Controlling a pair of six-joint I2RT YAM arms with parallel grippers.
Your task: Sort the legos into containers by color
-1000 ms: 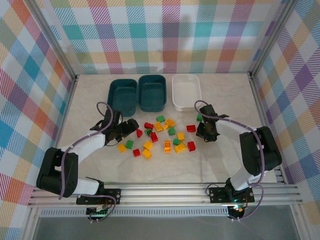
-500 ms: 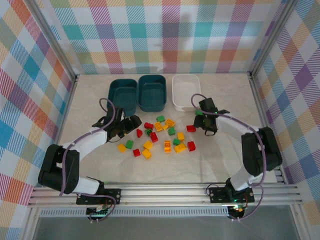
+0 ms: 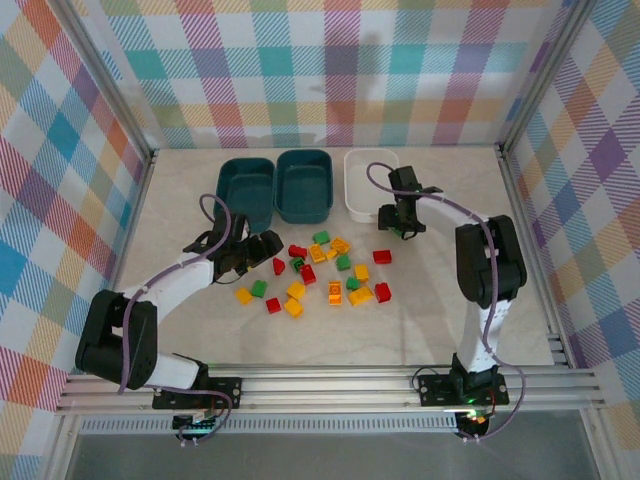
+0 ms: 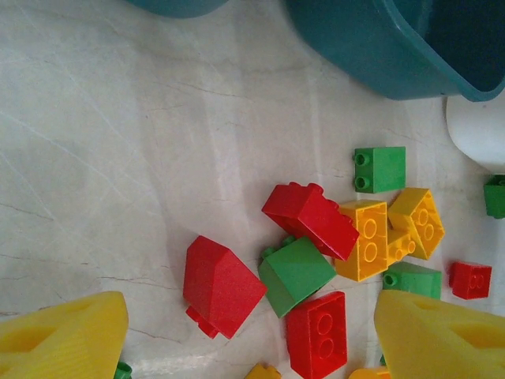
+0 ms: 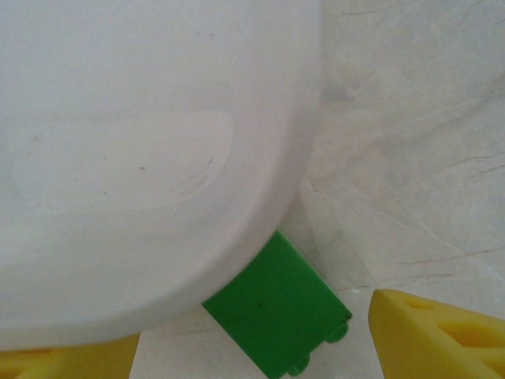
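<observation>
Tabletop [image 3: 440, 320]: white bin [image 3: 371, 180], 2 teal bins [image 3: 303, 185] just left of it; legos [image 3: 330, 270] scattered near-left of white bin. L fingers [image 4: 63, 339] spread over them. R fingers [image 5: 442, 332] spread at white bin's near-right corner, green brick [image 5: 276, 312] loose btwn them, against bin

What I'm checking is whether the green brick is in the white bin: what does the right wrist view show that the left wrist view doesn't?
Right wrist view: the white bin's inside, bare where seen, and the open right gripper either side of a green brick lying on the table outside the bin, at its corner. Left wrist view: the pile of legos, a teal bin and the open left gripper. Shared: the table, and seemingly that bin's corner and that brick.
</observation>
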